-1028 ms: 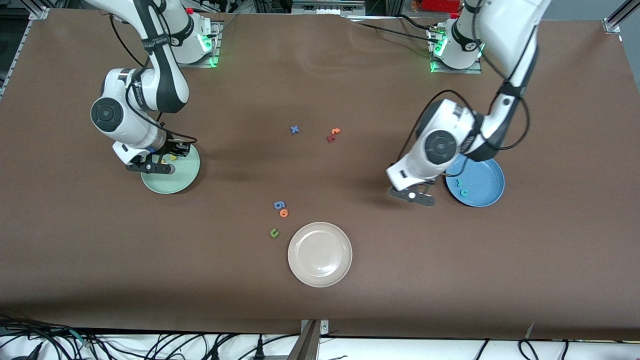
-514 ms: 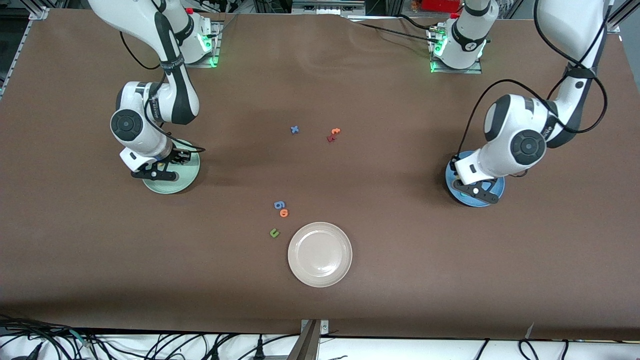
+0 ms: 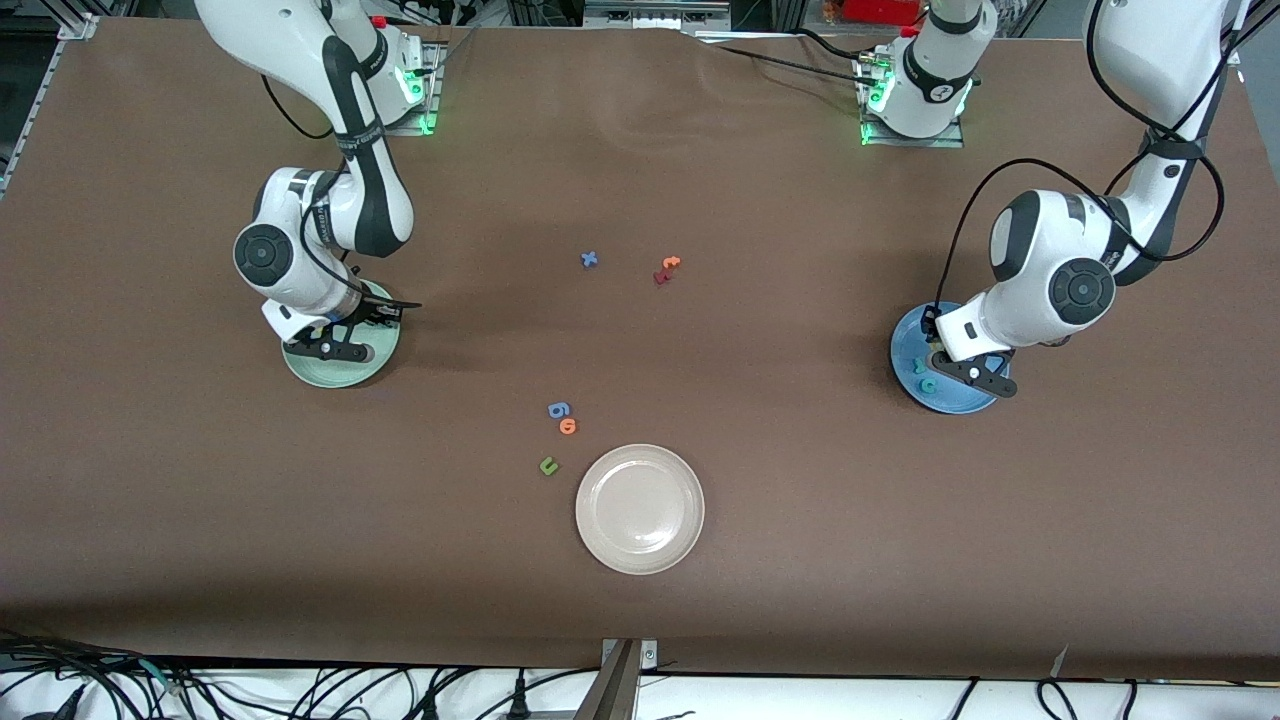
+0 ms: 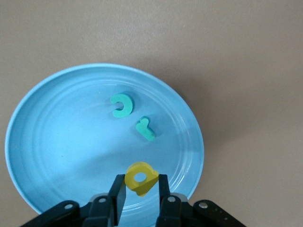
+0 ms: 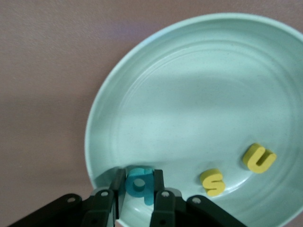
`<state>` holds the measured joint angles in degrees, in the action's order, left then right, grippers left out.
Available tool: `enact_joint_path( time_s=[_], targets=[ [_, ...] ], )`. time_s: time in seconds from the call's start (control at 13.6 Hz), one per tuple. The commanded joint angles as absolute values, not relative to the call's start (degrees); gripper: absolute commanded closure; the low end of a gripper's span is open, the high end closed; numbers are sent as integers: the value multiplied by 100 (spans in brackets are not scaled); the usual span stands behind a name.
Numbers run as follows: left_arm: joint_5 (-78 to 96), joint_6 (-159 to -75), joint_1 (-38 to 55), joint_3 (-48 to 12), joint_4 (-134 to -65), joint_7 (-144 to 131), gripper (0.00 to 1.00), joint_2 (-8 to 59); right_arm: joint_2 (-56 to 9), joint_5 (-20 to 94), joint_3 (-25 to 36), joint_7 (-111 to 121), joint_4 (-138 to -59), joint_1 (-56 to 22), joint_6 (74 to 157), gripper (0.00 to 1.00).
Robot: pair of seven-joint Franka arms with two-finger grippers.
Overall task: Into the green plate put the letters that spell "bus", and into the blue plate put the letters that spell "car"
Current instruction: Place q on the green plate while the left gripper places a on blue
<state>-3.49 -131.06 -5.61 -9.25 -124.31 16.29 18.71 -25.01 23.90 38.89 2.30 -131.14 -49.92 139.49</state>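
My left gripper point(image 4: 140, 187) hangs low over the blue plate point(image 4: 57, 142), shut on the yellow "a" point(image 4: 140, 178) above the plate's rim. The teal "c" point(image 4: 121, 105) and teal "r" point(image 4: 145, 129) lie flat in that plate. Over the green plate point(image 5: 199, 94) my right gripper point(image 5: 139, 187) is shut on the teal "b" point(image 5: 140, 184), close to the rim. The yellow "s" point(image 5: 213, 182) and yellow "u" point(image 5: 259, 158) rest in the green plate. In the front view each hand covers part of its plate: the left gripper point(image 3: 960, 372), the right gripper point(image 3: 335, 345).
A white plate point(image 3: 640, 508) sits nearest the front camera. Beside it lie a green "u" point(image 3: 548, 465), an orange "o" point(image 3: 568, 426) and a blue figure point(image 3: 558, 409). Mid-table lie a blue "x" point(image 3: 589, 259), an orange "t" point(image 3: 670, 263) and a dark red letter point(image 3: 660, 277).
The left arm swung from the table beside the blue plate to over that plate, carrying the yellow "a". The right gripper shifted slightly across the green plate.
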Motion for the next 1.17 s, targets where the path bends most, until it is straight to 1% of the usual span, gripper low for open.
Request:
enact_joint_path(
  time_s=[0.0, 0.07, 0.15, 0.22, 0.29, 0.51, 0.59, 0.66, 0.73, 0.88, 0.95, 1.1],
  targets=[
    [-536, -13009, -633, -1011, -12403, 1653, 0, 1714, -2593, 2610, 3867, 650, -13087, -4825, 13983, 100],
    [-527, -12790, -615, -1011, -12193, 1635, 0, 1723, -2593, 2610, 3867, 650, -13087, -4825, 13975, 100],
    [-527, -12562, -607, -1011, -11973, 1626, 0, 1731, -2593, 2610, 3867, 650, -13087, -4825, 13957, 96],
    [-527, -12351, -598, -1011, -11771, 1600, 0, 1784, -2584, 2610, 3867, 650, -13087, -4825, 13948, 57],
    [-527, -12122, -598, -1011, -11560, 1591, 0, 1810, -2584, 2610, 3876, 633, -13087, -4825, 13948, 1],
    [-519, -11262, -536, -1028, -10953, 725, 0, 1793, -2453, 2619, 3893, 633, -13078, -4834, 13905, 1],
    [-527, -10850, -519, -1081, -10681, 320, 0, 1793, -2313, 2610, 3920, 624, -13061, -4834, 13782, 1],
    [-536, -10350, -449, -1185, -10374, 55, 0, 1793, -2138, 2610, 3998, 615, -12956, -4843, 13485, 1],
    [-536, -9910, -405, -1204, -10032, -95, 0, 1776, -2014, 2602, 4190, 615, -12755, -4843, 13030, 1],
    [-536, -8969, -430, -1204, -9425, -150, 0, 1732, -1969, 2541, 4647, 624, -12036, -4843, 11688, 1],
    [-536, -8747, -492, -1161, -9091, -123, 0, 1671, -1977, 2514, 4884, 633, -11606, -4843, 11063, 1],
    [-519, -8544, -562, -1125, -8799, -193, 0, 1565, -2021, 2217, 5193, 615, -10849, -4834, 10068, 1]
  ],
)
